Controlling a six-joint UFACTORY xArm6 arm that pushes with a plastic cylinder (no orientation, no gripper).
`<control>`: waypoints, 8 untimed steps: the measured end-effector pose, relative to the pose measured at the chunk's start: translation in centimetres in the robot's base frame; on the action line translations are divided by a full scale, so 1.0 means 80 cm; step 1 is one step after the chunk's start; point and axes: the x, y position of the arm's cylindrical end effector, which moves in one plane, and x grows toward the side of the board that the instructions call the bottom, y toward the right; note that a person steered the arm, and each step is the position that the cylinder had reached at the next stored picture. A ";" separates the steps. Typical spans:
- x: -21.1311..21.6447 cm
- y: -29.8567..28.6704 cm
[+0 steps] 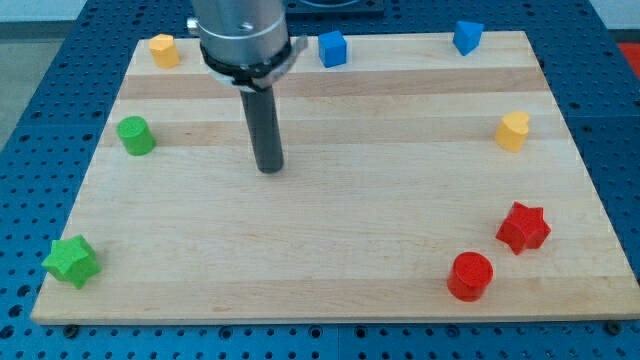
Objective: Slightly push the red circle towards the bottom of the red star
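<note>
My tip — far from red circle

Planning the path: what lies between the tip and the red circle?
Nothing: in the camera view, bare board runs from my tip to the red circle.

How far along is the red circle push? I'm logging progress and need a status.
Nothing looks done yet: the red circle sits apart from the red star, at its lower left. In hand: my tip stands mid-board, far to the view's left of both red blocks and touching no block. Left: bring the tip to the circle's left side and nudge it slightly, to below the star.
</note>
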 end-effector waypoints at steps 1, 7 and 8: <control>0.027 0.019; 0.199 0.188; 0.199 0.214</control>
